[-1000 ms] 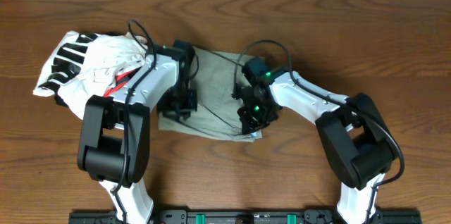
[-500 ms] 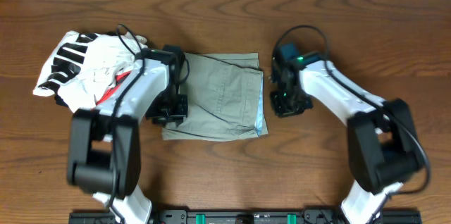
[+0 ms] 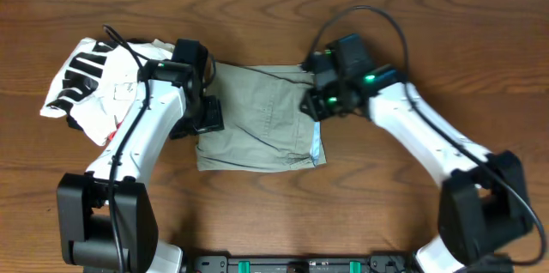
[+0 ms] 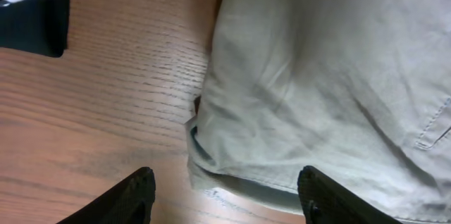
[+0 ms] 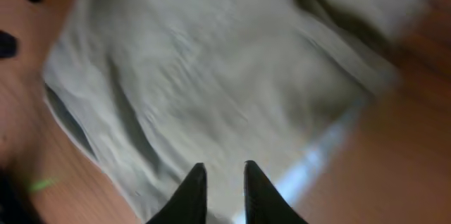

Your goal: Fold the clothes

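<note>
On the table's middle the shorts (image 3: 262,127) lie as a flat folded rectangle. Both arms have drawn off to its edges: the left gripper (image 4: 225,185) is wide open and empty, the right gripper (image 5: 222,178) almost closed, seemingly holding nothing. The fold looks finished.

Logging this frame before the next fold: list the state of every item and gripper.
shorts: folded into a flat rectangle, blue lining showing at one edge.
white garment: crumpled heap, left of the shorts.
left gripper: open, empty, over the shorts' edge.
right gripper: nearly shut, empty, above the shorts.
</note>
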You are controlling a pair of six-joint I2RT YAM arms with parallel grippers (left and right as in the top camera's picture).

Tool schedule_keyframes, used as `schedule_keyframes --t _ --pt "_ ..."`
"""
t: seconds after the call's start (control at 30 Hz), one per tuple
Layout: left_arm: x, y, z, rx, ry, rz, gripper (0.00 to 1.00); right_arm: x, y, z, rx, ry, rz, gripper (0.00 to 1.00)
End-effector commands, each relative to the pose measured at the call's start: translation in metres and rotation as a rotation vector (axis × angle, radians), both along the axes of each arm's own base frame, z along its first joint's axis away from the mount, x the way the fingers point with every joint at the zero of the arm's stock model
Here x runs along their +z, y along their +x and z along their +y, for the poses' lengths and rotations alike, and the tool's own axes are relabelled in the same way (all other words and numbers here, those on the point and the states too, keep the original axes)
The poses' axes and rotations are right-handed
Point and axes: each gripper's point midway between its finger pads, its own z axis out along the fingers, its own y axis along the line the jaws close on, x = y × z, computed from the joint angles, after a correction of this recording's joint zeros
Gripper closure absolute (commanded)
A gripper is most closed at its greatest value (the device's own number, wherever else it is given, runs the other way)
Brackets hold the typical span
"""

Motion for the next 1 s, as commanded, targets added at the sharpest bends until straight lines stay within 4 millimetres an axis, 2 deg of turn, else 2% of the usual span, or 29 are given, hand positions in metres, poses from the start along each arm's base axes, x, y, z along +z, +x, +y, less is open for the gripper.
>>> schedule_keyframes --t 0.0,0.07,0.13,0.2,0.4,0.5,0.63,0.8,0.97 --pt "0.001 0.002 0.004 0.002 0.016 -0.001 0.33 -0.029 -0.002 0.02 0.053 -0.03 0.0 0.82" --pt "0.001 0.002 0.008 -0.008 0.04 -0.005 0.31 -0.044 0.011 0.017 0.009 -0.076 -0.027 0.8" --pt "0.001 0.004 0.014 -0.006 0.076 -0.011 0.28 -0.059 0.022 0.005 -0.08 -0.129 -0.019 0.8" --pt "0.001 0.005 0.014 -0.006 0.081 -0.017 0.24 -0.079 0.03 -0.021 -0.193 -0.217 0.014 0.82" --pt "-0.004 0.014 0.01 -0.006 0.059 -0.055 0.2 -0.113 0.027 -0.075 -0.329 -0.342 0.143 0.83" --pt "-0.013 0.019 -0.003 -0.01 -0.018 -0.075 0.2 -0.117 0.026 -0.1 -0.385 -0.395 0.173 0.84" --pt "-0.024 0.033 -0.02 -0.017 -0.107 -0.107 0.18 -0.119 0.027 -0.12 -0.426 -0.431 0.188 0.84" --pt "-0.036 0.051 -0.047 -0.019 -0.254 -0.131 0.16 -0.119 0.026 -0.124 -0.361 -0.426 0.188 0.84" --pt "-0.054 0.058 -0.065 0.029 -0.358 -0.096 0.16 -0.119 0.024 -0.123 -0.336 -0.435 0.188 0.84"
